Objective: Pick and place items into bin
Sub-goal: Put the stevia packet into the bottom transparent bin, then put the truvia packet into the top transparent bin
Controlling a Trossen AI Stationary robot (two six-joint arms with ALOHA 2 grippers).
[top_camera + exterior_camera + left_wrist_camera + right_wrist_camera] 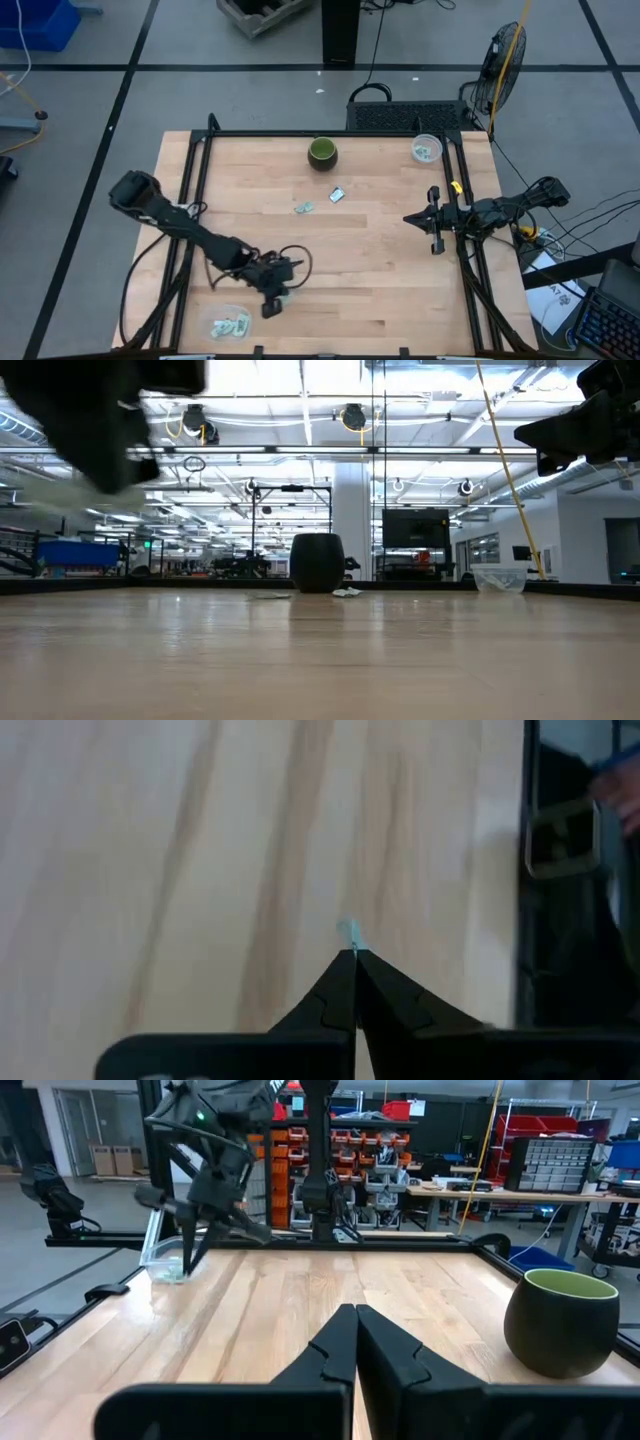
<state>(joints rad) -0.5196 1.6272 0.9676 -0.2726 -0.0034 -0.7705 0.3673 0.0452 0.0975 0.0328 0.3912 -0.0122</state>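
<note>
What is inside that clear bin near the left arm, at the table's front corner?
Pale green-and-white packets lie in the clear bin; they overlap, so their number cannot be told. The left gripper, close by, pinches what looks like another packet.

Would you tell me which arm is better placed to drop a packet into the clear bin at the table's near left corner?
Left: the left gripper hangs beside the clear plastic bin, its jaws pinching a small pale wrapped packet. The right gripper waits across the wooden table.
</note>
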